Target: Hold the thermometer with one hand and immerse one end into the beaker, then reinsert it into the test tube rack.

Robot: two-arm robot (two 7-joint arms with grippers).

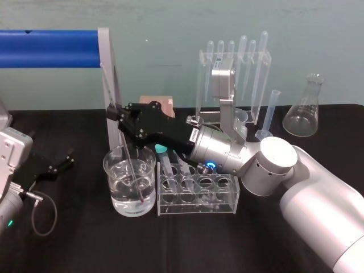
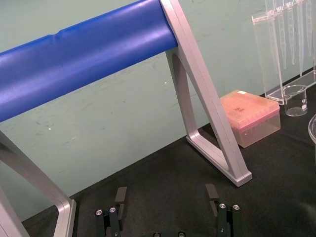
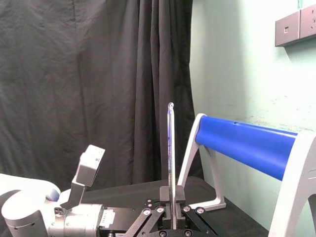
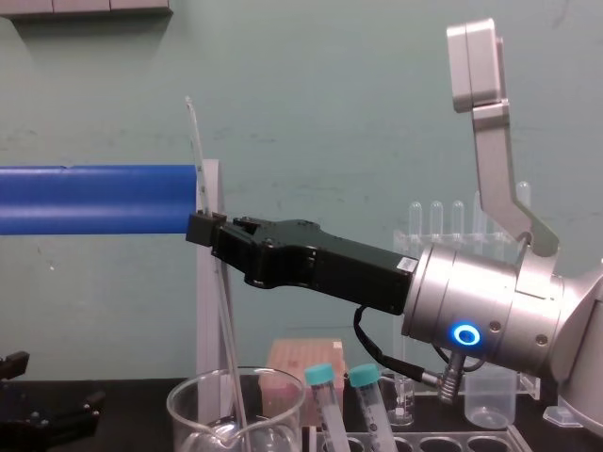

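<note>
Right hand (image 1: 115, 118): black, long-fingered, clamped on thin clear glass thermometer (image 4: 196, 151).
Tip: in wide clear glass beaker (image 1: 111, 176).
Left hand (image 1: 54, 166): parked, fingers apart.
Risk: tilted thermometer catching beaker rim, snapping.

- Bright, even light falls from above, and the teal wall (image 4: 330, 94) is evenly lit.
- A pale sheen runs along the top of the blue roller (image 2: 84, 54).
- White glints sit on the beaker (image 1: 112, 182) rim.
- A blue ring (image 4: 463, 333) glows on the wrist of the right gripper (image 4: 203, 229).
- The black curtain (image 3: 74, 74) is dim.
</note>
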